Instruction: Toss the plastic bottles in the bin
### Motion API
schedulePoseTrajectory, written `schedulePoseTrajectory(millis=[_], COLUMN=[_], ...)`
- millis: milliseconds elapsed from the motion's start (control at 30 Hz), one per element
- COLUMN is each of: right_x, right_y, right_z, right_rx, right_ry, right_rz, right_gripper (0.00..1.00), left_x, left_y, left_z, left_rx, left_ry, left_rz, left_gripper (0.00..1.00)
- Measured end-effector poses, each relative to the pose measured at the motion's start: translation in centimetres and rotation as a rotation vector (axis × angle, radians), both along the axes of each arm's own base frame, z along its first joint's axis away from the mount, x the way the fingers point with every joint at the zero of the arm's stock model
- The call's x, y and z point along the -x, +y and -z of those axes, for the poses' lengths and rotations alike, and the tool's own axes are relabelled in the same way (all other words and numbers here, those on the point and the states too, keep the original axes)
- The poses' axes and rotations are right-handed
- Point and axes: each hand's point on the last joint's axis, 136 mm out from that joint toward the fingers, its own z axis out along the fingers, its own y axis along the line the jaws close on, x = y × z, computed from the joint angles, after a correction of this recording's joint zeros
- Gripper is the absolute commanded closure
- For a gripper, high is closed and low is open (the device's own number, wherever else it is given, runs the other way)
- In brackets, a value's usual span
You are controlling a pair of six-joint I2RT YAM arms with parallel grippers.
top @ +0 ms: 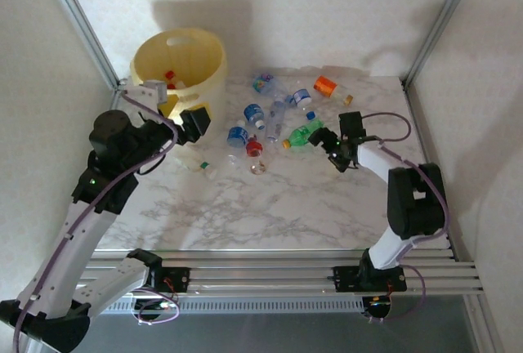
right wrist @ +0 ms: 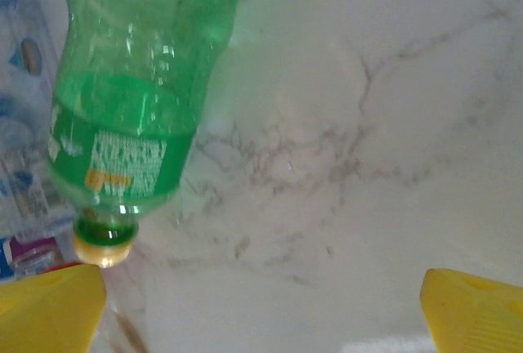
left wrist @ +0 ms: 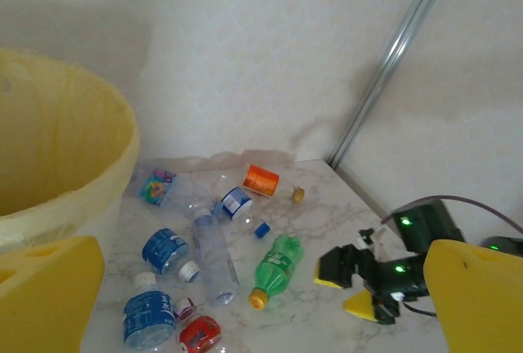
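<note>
1. I am holding my left gripper point(top: 198, 124) just on the near side of the bin point(top: 204, 75), which is standing at the far left corner of the bench point(top: 286, 206). Its yellow fingers point(left wrist: 49, 296) are standing wide apart, pinching nothing.
2. I am hovering my right gripper point(top: 325, 147) low over the bench, just right of the green bottle point(top: 304, 133). It is fully spread and empty. In the right wrist view the bottle is lying on its side, its yellow cap close to one fingertip point(right wrist: 49, 308) but apart from it.
3. Done so far: the bin is showing a few small items at the bottom point(top: 169, 75), one of them red. I am taking these for bottles already thrown in, a small share of the job.
4. Left to do: about eight plastic bottles point(top: 270, 116) are lying scattered across the far middle of the bench, between the bin and my right gripper. One clear bottle with a green cap point(top: 200, 165) is lying apart, near my left gripper.
5. I am judging the green bottle to be the next pick.
6. Labels: I am noting an orange-labelled bottle point(top: 327, 86), a blue-labelled bottle point(left wrist: 166, 248), a red-labelled bottle point(left wrist: 200, 332) and a multicoloured one point(left wrist: 155, 185).
7. Writing: the green bottle's label is carrying white print and an orange patch, too blurred to read. I am making out no brand anywhere.
</note>
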Motion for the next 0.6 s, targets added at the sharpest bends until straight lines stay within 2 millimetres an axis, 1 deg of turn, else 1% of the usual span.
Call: schedulePoseTrajectory(millis=[67, 167, 333, 600], right_x=[-0.8, -1.7, -2.3, -3.5], right_y=[0.3, 0.7, 1.0, 1.6], right_z=[0.3, 0.9, 2.0, 2.2], right_rx=[-0.016, -0.03, -0.041, -0.075], right_ry=[0.011, 0.028, 0.058, 0.057], right_rz=[0.007, 0.01, 0.014, 0.022], right_gripper=[0.01, 0.02, 0.02, 0.02], left_x=[0.6, 0.9, 1.2, 1.2], left_y=[0.0, 0.0, -0.1, -0.1], left_z=[-0.4, -0.6, 0.2, 0.6], left_rx=[0.005, 0.008, 0.011, 0.015], left_ry=[-0.014, -0.02, -0.004, 0.011], left_rz=[0.006, 0.011, 0.015, 0.011], left_gripper=[0.0, 0.0, 0.0, 0.0])
